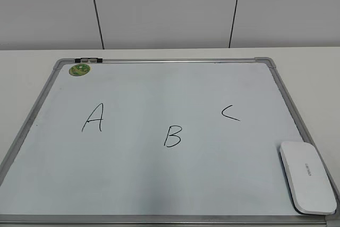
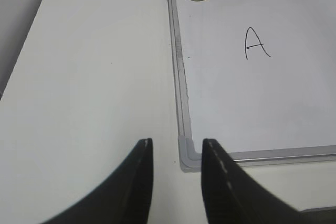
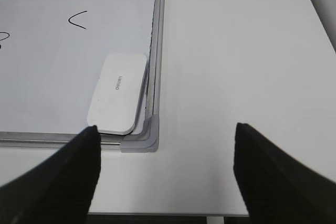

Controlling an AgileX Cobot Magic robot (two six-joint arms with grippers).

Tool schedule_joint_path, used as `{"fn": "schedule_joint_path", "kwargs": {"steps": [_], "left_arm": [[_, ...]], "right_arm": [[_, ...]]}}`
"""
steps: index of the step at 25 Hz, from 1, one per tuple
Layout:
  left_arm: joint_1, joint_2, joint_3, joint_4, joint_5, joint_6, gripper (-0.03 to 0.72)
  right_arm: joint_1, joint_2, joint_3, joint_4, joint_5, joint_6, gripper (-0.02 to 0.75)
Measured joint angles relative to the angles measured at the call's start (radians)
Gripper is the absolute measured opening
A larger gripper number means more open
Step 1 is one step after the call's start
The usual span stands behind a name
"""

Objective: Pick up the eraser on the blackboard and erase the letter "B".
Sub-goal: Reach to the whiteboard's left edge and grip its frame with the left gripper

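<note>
The blackboard (image 1: pixel 159 179), a white board with a grey frame, lies flat on the table. The letter "B" (image 1: pixel 172 136) is written in black near its middle. The white eraser (image 1: pixel 307 176) lies in the board's near right corner; it also shows in the right wrist view (image 3: pixel 117 92). My right gripper (image 3: pixel 166 132) is open and empty, above the table just in front of that corner of the blackboard (image 3: pixel 140 141). My left gripper (image 2: pixel 177 142) is open and empty, above the near left corner of the blackboard (image 2: pixel 188 160). Neither gripper shows in the exterior view.
A handwritten "A" (image 1: pixel 93 117) and "C" (image 1: pixel 230 112) flank the B. A round green sticker (image 1: pixel 79 69) sits at the board's far left corner. The white table (image 2: pixel 89 77) stretches left of the board, and right of it (image 3: pixel 236 66).
</note>
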Motion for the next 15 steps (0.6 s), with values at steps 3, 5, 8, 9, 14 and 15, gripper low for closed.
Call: {"fn": "schedule_joint_path", "kwargs": {"steps": [3,5,8,9,14,15], "left_arm": [[0.0,0.0,0.0,0.0,0.0,0.0,0.228],[0.0,0.0,0.0,0.0,0.0,0.0,0.228],[-0.007,0.004,0.0,0.002,0.0,0.0,0.229],[-0.007,0.01,-0.002,0.002,-0.004,0.0,0.23],[-0.009,0.18,-0.07,0.031,-0.148,0.0,0.237],[-0.009,0.24,-0.085,0.038,-0.178,0.0,0.238]], "right_arm": [[0.0,0.0,0.0,0.0,0.0,0.0,0.587],[0.0,0.0,0.0,0.0,0.0,0.0,0.587],[0.0,0.0,0.0,0.0,0.0,0.0,0.587],[0.0,0.0,0.0,0.0,0.0,0.0,0.587],[0.0,0.0,0.0,0.0,0.0,0.0,0.587],[0.0,0.0,0.0,0.0,0.0,0.0,0.587]]}}
